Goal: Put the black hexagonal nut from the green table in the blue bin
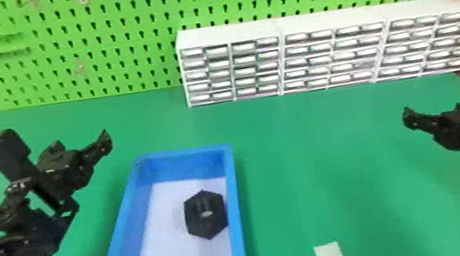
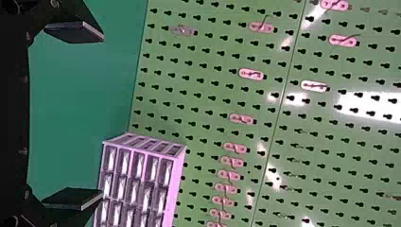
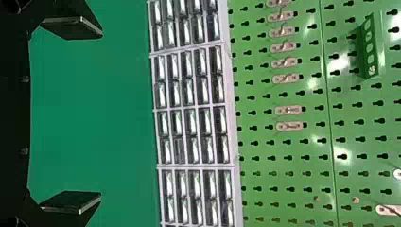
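Black hexagonal nut (image 1: 206, 215) in blue rectangular bin (image 1: 236, 225), black two-fingered left gripper (image 1: 80, 151) and matching right gripper (image 1: 435, 118) both spread wide, empty.

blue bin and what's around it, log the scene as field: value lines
nut: black, inside the bin, near its right wall
bin: blue, on the green table
left gripper: left of the bin, jaws apart, empty
right gripper: right of the bin, jaws apart, empty
back of table: white drawers, green pegboard
task state: nut in bin
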Available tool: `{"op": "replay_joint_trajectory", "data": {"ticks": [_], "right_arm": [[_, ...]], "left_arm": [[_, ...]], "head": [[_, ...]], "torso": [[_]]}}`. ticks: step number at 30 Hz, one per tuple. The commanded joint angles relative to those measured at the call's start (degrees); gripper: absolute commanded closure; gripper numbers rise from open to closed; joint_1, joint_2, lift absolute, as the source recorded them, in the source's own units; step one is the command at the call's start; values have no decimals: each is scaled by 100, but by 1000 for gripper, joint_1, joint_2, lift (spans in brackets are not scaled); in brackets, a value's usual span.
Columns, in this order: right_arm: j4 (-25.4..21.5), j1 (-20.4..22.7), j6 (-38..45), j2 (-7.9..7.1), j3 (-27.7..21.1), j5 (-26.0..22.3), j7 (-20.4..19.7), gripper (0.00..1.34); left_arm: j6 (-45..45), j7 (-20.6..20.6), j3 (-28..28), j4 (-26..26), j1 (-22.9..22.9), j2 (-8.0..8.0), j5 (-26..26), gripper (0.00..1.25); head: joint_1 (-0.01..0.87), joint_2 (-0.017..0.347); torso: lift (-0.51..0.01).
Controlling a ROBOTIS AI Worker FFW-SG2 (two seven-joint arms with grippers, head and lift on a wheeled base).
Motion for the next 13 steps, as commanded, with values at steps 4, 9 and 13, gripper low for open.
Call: {"op": "replay_joint_trajectory", "data": {"ticks": [4,9,13], "right_arm": [[3,6,0,0,0,1,0,99],[3,6,0,0,0,1,0,99],[3,6,0,0,9,1,0,99]], "left_arm": [[0,0,0,0,0,-2,0,125],[0,0,0,0,0,-2,0,125],[0,0,9,0,0,-2,0,125]], "head": [[666,32],[666,32],[666,32]], "torso": [[-100],[-100],[-100]]}}
